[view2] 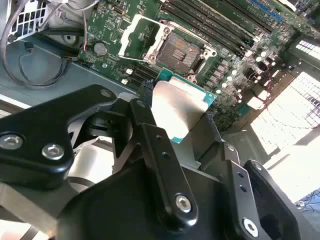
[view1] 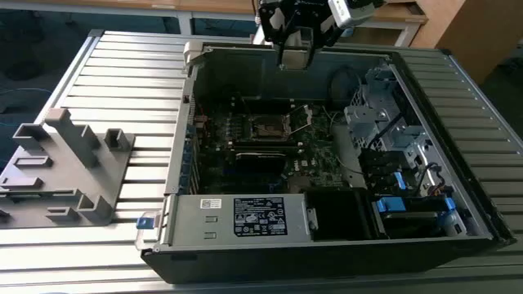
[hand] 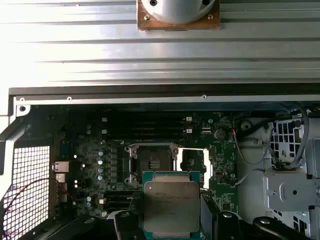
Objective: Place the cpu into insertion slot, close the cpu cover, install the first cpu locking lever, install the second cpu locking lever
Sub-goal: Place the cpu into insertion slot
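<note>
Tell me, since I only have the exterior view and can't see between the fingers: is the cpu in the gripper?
Observer: Yes, in the first wrist view the gripper is shut on the cpu, metal top showing.
Operator: Anything seated on the board already?
Observer: No, the insertion slot is empty.
Operator: Is anything covering it?
Observer: No, the cpu cover is swung open beside the slot.

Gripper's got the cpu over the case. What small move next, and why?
Probably ease the cpu down toward the slot: the gripper grips it well above the board, the slot is bare and the cover stands open.
</note>
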Controlling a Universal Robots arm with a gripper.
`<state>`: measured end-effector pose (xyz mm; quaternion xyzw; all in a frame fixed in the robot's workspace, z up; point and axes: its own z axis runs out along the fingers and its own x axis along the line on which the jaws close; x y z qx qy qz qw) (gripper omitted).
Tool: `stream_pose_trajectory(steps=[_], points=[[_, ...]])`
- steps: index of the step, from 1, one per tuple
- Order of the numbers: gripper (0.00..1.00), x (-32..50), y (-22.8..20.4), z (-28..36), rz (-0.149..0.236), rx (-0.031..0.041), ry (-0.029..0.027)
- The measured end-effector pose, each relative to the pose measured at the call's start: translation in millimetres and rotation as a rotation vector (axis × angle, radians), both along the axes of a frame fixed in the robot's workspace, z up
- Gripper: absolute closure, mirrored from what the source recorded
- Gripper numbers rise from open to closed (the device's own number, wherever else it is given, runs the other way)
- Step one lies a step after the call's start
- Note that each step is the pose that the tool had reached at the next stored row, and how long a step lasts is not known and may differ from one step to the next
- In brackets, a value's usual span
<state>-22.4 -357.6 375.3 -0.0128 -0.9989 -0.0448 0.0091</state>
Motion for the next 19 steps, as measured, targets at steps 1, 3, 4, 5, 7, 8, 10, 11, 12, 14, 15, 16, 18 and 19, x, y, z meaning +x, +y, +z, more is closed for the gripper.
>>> stream_pose_trajectory(steps=[1,3,4,5,7,8,10,11,12,14,15,16,18,19], points=[[0.46,0.0,0.0,0.0,0.000,0.0001,0.0000],[0.46,0.0,0.0,0.0,0.000,0.0000,0.0000],[0.46,0.0,0.0,0.0,0.000,0.0001,0.0000],[0.46,0.0,0.0,-0.1,0.000,-0.0001,0.0000],[0.46,0.0,0.0,-0.6,0.000,0.0000,0.0000],[0.46,0.0,0.0,-0.8,0.000,0.0000,0.0000],[0.46,0.0,0.0,-0.8,0.000,-0.0001,0.0001],[0.46,0.0,0.0,-0.9,0.000,-0.0001,0.0001],[0.46,0.0,0.0,-0.9,0.000,0.0000,0.0000],[0.46,0.0,0.0,-0.9,0.000,0.0000,0.0000],[0.46,0.0,0.0,-1.0,0.000,0.0000,0.0000],[0.46,0.0,0.1,-1.3,0.000,0.0002,-0.0001],[0.46,0.0,0.0,-2.3,0.000,0.0001,0.0000],[0.46,0.0,0.0,-2.8,0.000,0.0000,0.0000]])
